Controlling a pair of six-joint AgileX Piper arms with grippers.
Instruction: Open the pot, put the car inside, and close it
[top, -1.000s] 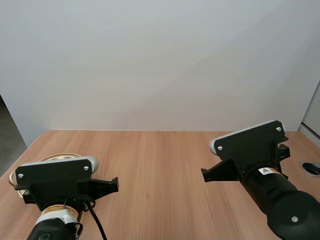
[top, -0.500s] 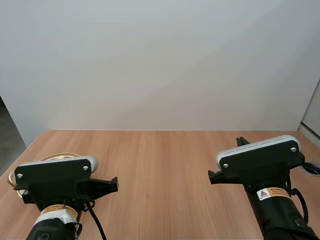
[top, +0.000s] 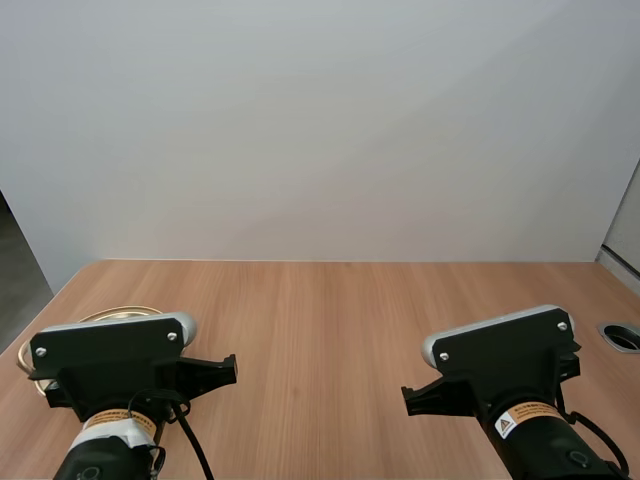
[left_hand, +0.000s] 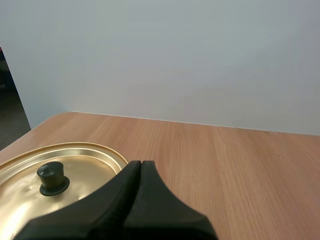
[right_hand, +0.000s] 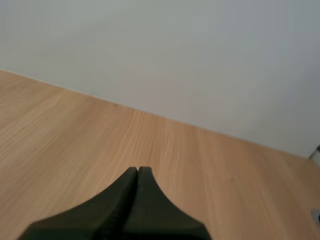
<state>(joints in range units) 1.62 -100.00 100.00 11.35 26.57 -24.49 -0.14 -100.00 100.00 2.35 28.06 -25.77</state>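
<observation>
- Left claw (left_hand: 140, 163): the two black fingers lay pressed together as one smooth dark wedge, no gap between them, nothing gripped.
- Right claw (right_hand: 138, 169): same story. The fingers were closed tip to tip in a matte black wedge, holding nothing, above bare wood.
- Of the pot, the part in sight was a gold-coloured round metal lid (left_hand: 85, 165), lying flat at the bench's near left corner.
- The lid's surface was shiny and slightly dimpled, with a raised rolled rim round the edge.
- A small dark round knob (left_hand: 52, 176) sat at the lid's centre, squat, with a flared base.
- The left claw's wedge sat over the lid's edge, close to the knob but not on it. Couldn't tell whether it touched the metal.
- Pot body under the lid was hidden, so nothing to report on it.
- From the high view, a thin arc of the lid's gold rim (top: 110, 315) showed just behind the left arm (top: 110, 372).
- Bench (top: 320, 320): light brown wood-grain top, smooth, grain running away from the arms towards a plain white wall (top: 320, 130).
- Right arm (top: 505, 365) was at the bench's right side, well apart from the lid.
- A round dark hole with a grey ring (top: 622, 336) was set in the bench at its right edge, near the right arm.
</observation>
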